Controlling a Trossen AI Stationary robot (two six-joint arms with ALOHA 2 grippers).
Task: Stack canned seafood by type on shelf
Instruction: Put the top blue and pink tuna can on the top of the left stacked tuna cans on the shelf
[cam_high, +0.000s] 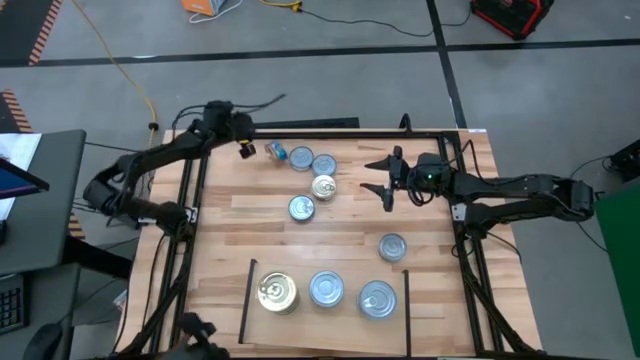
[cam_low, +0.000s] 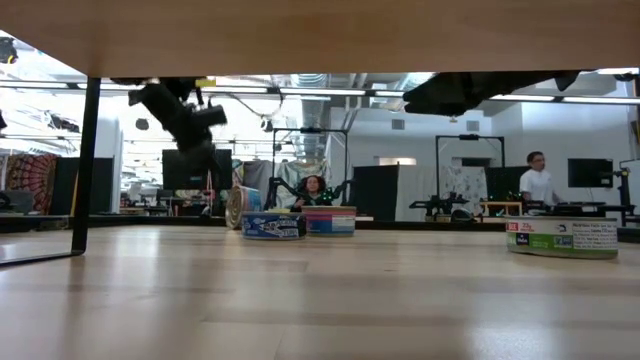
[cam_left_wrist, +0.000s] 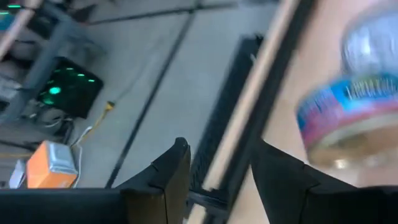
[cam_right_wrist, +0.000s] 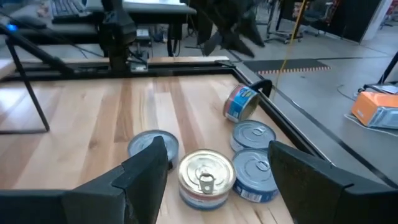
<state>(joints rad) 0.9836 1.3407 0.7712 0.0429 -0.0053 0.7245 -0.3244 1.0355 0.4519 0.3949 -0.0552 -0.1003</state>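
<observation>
Three tins lie flat on the shelf (cam_high: 400, 320): a gold-topped one (cam_high: 277, 293) and two silver ones (cam_high: 327, 289) (cam_high: 377, 299). A lone silver tin (cam_high: 392, 247) lies to the right of mid-table. Toward the far edge lie two silver tins (cam_high: 301, 158) (cam_high: 324, 165), a gold one (cam_high: 323, 187) (cam_right_wrist: 206, 174) and another silver one (cam_high: 301, 208). A blue-sided tin (cam_high: 276, 152) (cam_right_wrist: 240, 102) stands on its edge by the far frame. My left gripper (cam_high: 243, 150) (cam_left_wrist: 217, 168) is open just left of that tin. My right gripper (cam_high: 378, 177) (cam_right_wrist: 217, 168) is open, raised right of the cluster.
A black metal frame (cam_high: 300, 133) runs along the table's far and side edges. Bare wood lies between the far cluster and the shelf. Beyond the table, the low view shows a person (cam_low: 537, 180) in the room.
</observation>
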